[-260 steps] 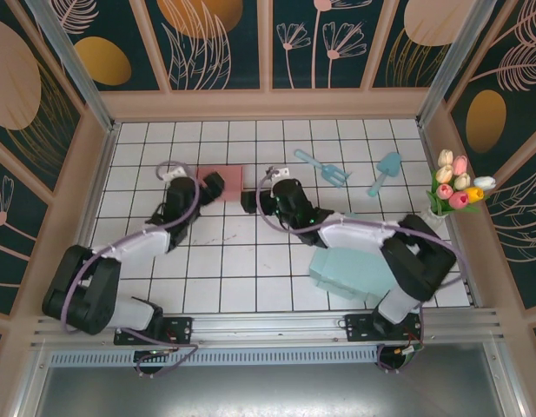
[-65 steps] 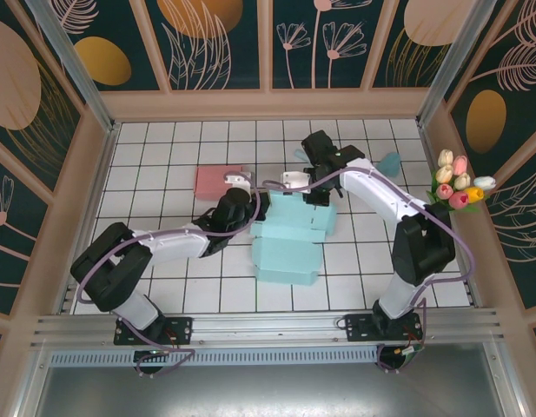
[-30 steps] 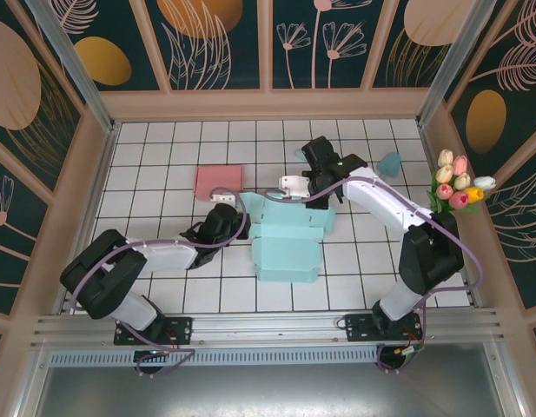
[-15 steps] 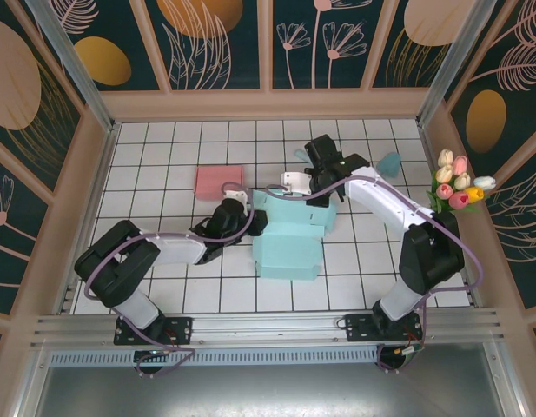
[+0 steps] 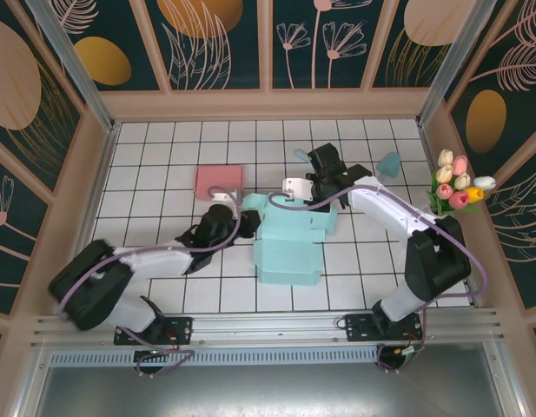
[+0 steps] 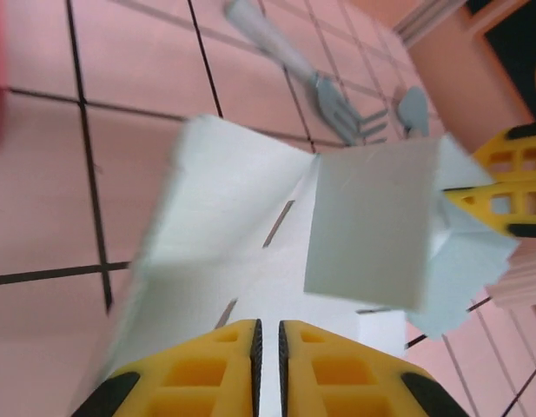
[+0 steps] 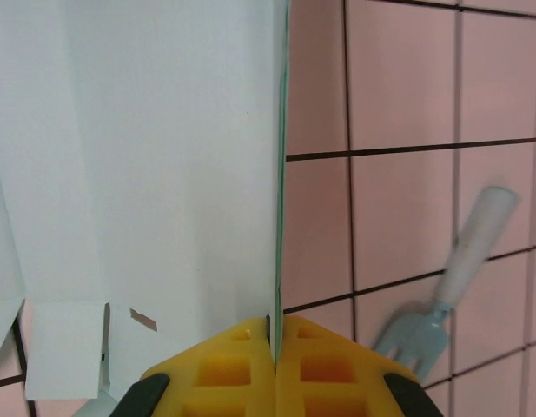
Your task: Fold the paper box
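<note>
Paper box (image 5: 289, 248), pale blue, half-unfolded, flap pinched in right tool (image 7: 274, 323); left tool (image 6: 268, 324) nearly closed

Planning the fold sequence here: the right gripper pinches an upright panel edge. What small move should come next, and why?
Probably swing the right gripper inward, tipping that panel over the paper box. The fingers are shut on the panel's thin edge, and the box's base lies flat.

Your top view is bright and evenly lit with soft shadows, while your left wrist view smears the paper box (image 6: 241, 226) with motion blur.
</note>
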Tool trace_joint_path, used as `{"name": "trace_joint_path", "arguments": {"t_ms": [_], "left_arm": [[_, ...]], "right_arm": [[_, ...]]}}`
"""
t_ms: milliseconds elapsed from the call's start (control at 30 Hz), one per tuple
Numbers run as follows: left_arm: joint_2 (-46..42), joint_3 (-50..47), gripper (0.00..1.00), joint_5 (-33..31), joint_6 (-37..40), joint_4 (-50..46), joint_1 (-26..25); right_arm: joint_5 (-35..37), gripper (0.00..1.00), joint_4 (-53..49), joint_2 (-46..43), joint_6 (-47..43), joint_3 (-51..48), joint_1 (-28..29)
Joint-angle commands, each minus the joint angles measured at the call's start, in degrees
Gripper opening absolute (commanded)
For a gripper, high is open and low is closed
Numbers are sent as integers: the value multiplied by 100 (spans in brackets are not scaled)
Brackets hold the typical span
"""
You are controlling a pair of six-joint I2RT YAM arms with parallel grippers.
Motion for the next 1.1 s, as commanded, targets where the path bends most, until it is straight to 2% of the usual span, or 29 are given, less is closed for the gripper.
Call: {"name": "trace_joint_path", "arguments": {"t_ms": [0, 100, 200, 267, 333, 500, 1067], "left_arm": [[-1211, -555, 20, -901, 418, -359, -15], [-2243, -1136, 23, -1506, 642, -587, -16], [-2793, -1592, 24, -1983, 825, -680, -12], [-2946, -1889, 24, -2002, 932, -470, -13], [-3049, -2206, 27, -1765, 1071, -20, -17], [-3071, -2588, 34, -1504, 1370, 641, -13], [-1852, -2669, 37, -1534, 1595, 1537, -16]], "right_arm": [[253, 0, 787, -549, -425, -500, 61], [459, 0, 1488, -974, -816, -1048, 302], [777, 0, 2293, -1322, -1152, -1505, 627], [1010, 0, 2744, -1450, -1339, -1731, 849], [1202, 0, 3080, -1512, -1518, -1909, 1061], [1344, 0, 3367, -1378, -1542, -2055, 1302], [1436, 0, 4619, -145, -1867, -2670, 1243]]}}
